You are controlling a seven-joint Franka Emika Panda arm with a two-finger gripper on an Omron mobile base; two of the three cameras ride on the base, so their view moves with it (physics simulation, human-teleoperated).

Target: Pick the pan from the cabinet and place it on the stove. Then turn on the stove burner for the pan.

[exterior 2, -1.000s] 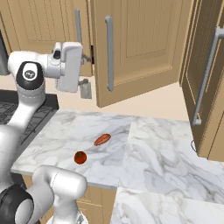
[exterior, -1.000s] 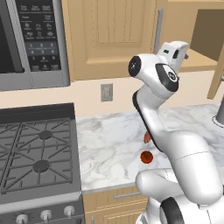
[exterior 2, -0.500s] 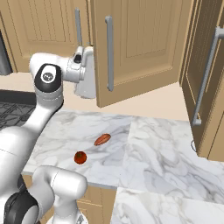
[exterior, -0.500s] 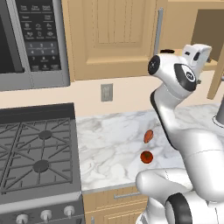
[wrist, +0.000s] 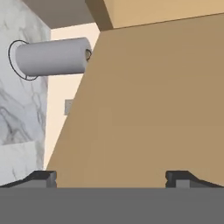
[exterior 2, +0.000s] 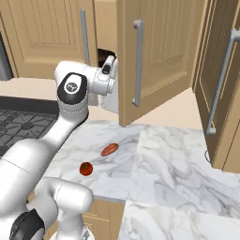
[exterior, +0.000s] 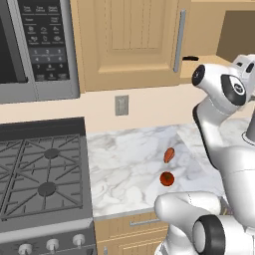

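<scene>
A: Tan wood takes up most of what the hand camera sees, doesn't it?

B: Yes, a flat cabinet [exterior 2: 154,56] panel right in front of the gripper [wrist: 112,177]. Its two dark fingertips [wrist: 41,177] stand far apart at the bottom, with nothing between them.

A: Where is the hand in the room?

B: In the right base view it is raised at the gap beside the open door, just under the shelf opening.

A: And the pan?

B: A dark rounded shape [exterior 2: 107,56] sits inside that opening, just above the hand. In the left base view a thin black handle [exterior: 190,58] pokes out at the cabinet's lower edge. Hard to see more of it.

A: The stove?

B: The stove [exterior: 42,169] is off to the left, its dark grates bare, silver knobs [exterior: 52,244] along the steel front, with the microwave [exterior: 37,47] above it.

A: Anything on the marble counter [exterior 2: 168,159]?

B: A small red round fruit [exterior 2: 86,168] and, just beyond it, an oblong reddish-brown piece [exterior 2: 109,149]. A grey roll on a ringed base [wrist: 50,57] shows in the hand view.
</scene>
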